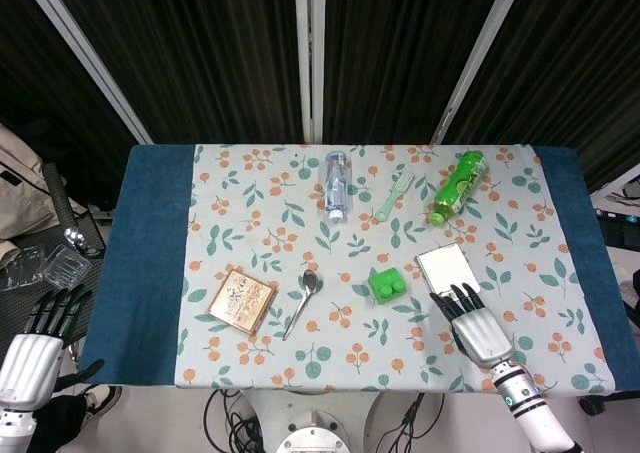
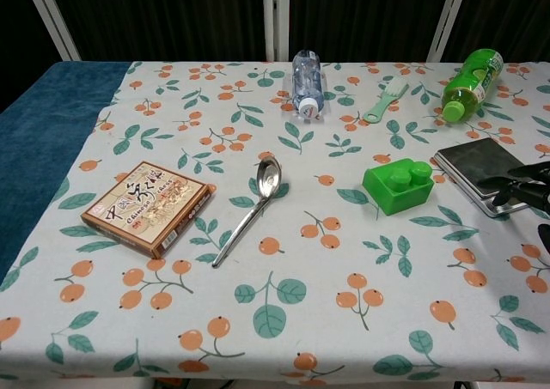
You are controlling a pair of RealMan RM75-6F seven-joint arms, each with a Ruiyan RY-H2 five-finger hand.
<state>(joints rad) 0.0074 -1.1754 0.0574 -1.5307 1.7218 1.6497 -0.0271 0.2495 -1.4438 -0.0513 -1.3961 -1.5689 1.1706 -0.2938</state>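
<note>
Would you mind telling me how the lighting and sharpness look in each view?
Head view: even light, soft shadows, black backdrop; the spoon stays crisp. Chest view: sharp up close, the scale platform reflects darkly, and the right hand is cut off at the frame edge.

Flat silver kitchen scale (image 1: 447,267), near edge under right hand (image 1: 474,325) fingertips.

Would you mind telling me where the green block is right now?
In the head view, the green block sits right of centre on the tablecloth, between the spoon and the scale, ahead of the right hand.
</note>
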